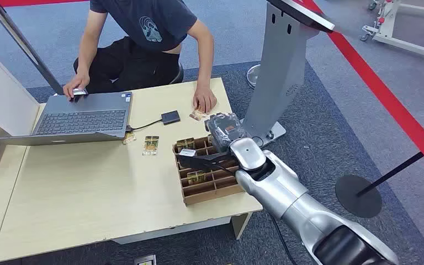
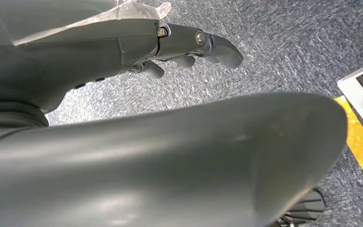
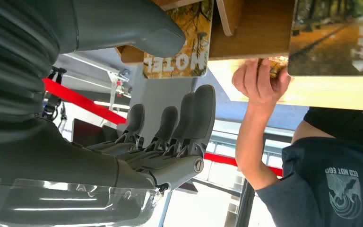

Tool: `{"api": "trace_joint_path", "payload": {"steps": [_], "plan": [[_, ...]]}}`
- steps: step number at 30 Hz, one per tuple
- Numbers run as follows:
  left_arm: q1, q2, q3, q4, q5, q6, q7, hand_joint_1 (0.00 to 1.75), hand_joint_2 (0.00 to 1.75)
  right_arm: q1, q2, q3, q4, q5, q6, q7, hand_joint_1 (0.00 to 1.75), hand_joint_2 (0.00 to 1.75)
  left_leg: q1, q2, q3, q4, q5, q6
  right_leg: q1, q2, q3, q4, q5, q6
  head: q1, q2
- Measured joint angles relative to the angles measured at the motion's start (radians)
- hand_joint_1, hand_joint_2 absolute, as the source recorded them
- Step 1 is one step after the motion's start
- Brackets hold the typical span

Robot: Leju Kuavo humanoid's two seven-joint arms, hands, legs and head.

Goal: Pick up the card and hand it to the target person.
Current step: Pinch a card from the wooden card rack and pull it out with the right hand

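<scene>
— Hands first: where do we see ours?

— Our left hand (image 2: 189, 47) shows in its wrist view over blue-grey carpet, fingers loosely curled with nothing in them; whether they are properly closed we cannot tell. Our right hand (image 1: 221, 144) reaches out over the far end of the tray (image 1: 212, 190) — arm extended forward from the lower right, palm wrapped in clear film. In the right wrist view its fingers (image 3: 189, 123) stand straight and apart, thumb across from them, holding nothing.

— And the card?

— One card (image 3: 177, 40) marked HOTEL stands in the tray just beside our thumb, its printed face towards the wrist camera, not touched by the fingers. From the head view more cards stand upright in other slots, faces towards us.

— What else, left to right?

— A laptop (image 1: 83, 116) with the person's hand (image 1: 76, 85) at its back edge, two cards (image 1: 150, 144) lying flat on the table (image 1: 77, 193), a small dark box (image 1: 170, 116) on a cable, then the person's other hand (image 1: 204, 101) resting on the table just beyond the tray.
</scene>
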Motion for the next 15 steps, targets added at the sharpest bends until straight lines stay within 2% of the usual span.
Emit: {"api": "trace_joint_path", "payload": {"steps": [7,15], "plan": [[-0.001,0.0,0.0,0.0,0.0,-0.001,0.0,0.0,0.0,0.0,0.002,0.0,0.017,-0.002,-0.006,-0.001,0.92,1.75,0.0,0.0,0.0,0.0,0.0,0.0,0.0,0.0,0.0,0.0,0.0,0.0,0.0,0.0],[-0.002,0.0,0.0,0.0,-0.002,-0.002,0.0,0.0,0.0,0.0,0.002,0.0,0.027,-0.01,-0.021,-0.01,0.86,1.75,0.0,0.0,0.0,0.0,0.0,0.0,0.0,0.0,0.0,0.0,0.0,0.0,0.0,0.0]]}}
